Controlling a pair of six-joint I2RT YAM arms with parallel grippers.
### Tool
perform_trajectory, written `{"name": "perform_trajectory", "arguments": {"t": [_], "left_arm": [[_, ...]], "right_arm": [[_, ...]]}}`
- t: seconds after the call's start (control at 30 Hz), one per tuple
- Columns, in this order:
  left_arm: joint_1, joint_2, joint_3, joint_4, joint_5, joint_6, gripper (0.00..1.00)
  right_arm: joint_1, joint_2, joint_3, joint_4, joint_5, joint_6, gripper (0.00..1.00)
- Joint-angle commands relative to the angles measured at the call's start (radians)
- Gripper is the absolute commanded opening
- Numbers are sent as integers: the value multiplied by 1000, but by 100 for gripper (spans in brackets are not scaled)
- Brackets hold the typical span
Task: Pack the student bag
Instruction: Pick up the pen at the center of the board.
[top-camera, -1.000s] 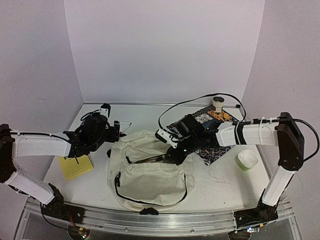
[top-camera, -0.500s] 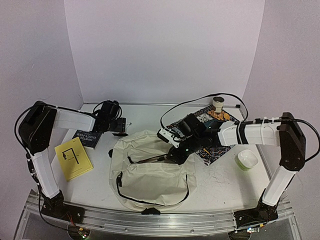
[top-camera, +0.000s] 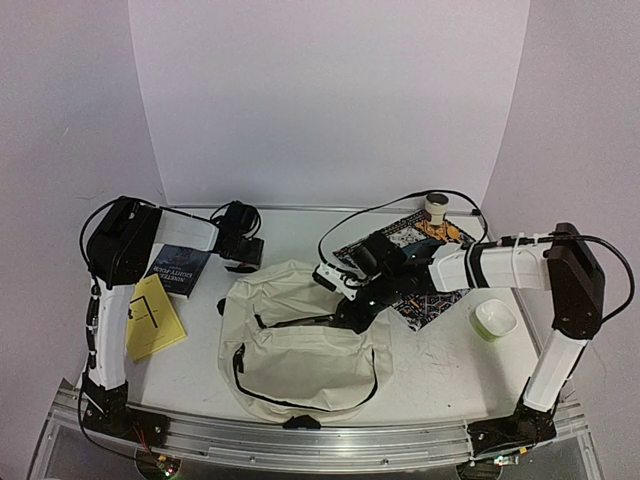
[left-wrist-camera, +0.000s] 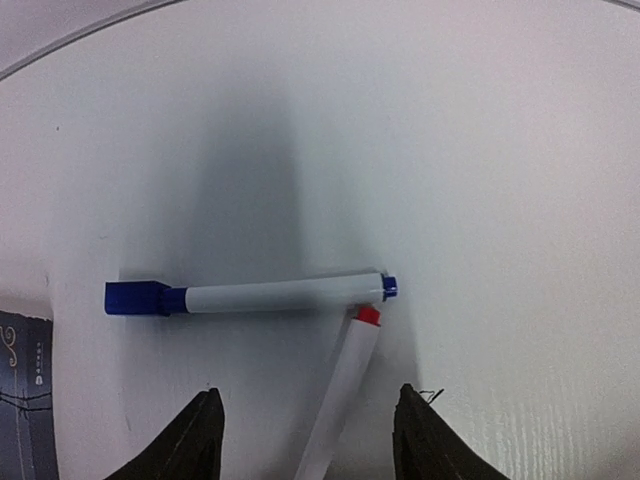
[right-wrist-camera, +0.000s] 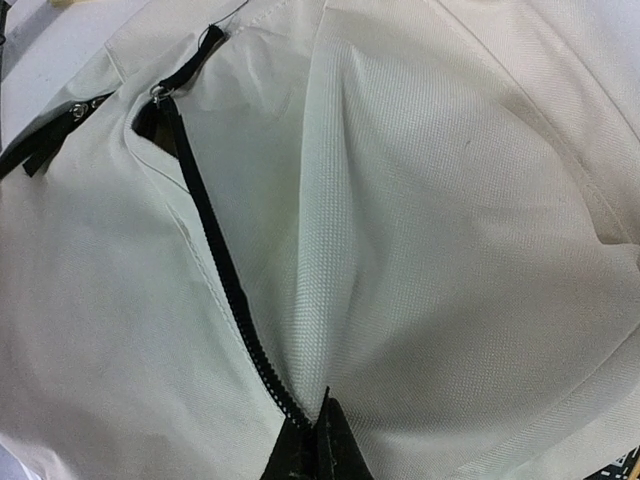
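Note:
The student bag (top-camera: 300, 350) lies flat at the table's centre, cream fabric with a black zipper (right-wrist-camera: 215, 260). My right gripper (top-camera: 352, 308) is shut on the bag's zipper, its tips (right-wrist-camera: 318, 440) pressed together. At the back left, my left gripper (top-camera: 243, 262) points down at the table. In the left wrist view it (left-wrist-camera: 308, 440) is open, its fingers either side of a red-tipped white marker (left-wrist-camera: 340, 390). A blue-capped marker (left-wrist-camera: 250, 296) lies crosswise just beyond.
A dark blue book (top-camera: 178, 268) and a yellow notepad (top-camera: 150, 318) lie on the left. A colourful patterned mat (top-camera: 435, 300) sits under the right arm, with a green bowl (top-camera: 495, 318) to its right and a small cup (top-camera: 436, 207) behind.
The left arm swung from the front left to the back, uncovering the dark blue book, and its jaws have narrowed over the markers. The right gripper stayed on the bag.

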Motion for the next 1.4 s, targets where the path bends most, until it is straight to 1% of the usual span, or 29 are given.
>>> {"name": "perform_trajectory", "arguments": {"t": [0.0, 0.17, 0.4, 0.57, 0.83, 1.03, 1.23, 1.37], "left_arm": [[31, 39, 77, -53, 34, 30, 54], [39, 65, 90, -78, 58, 41, 49], [47, 89, 91, -124, 86, 49, 39], [61, 56, 52, -140, 87, 52, 20], [74, -42, -23, -143, 59, 72, 1], [75, -125, -62, -142, 35, 80, 0], [74, -244, -116, -137, 12, 70, 0], [74, -332, -172, -126, 31, 64, 0]], "right_arm": [[-2, 23, 44, -56, -24, 8, 0], [-2, 34, 53, -62, -26, 7, 0], [-3, 36, 63, -65, -22, 2, 0], [-3, 35, 70, -67, -23, -1, 0], [-2, 30, 81, -68, -25, -3, 0], [-2, 29, 88, -68, -30, -3, 0], [-3, 35, 98, -68, -24, 1, 0], [-3, 39, 111, -71, -21, 11, 0]]}}
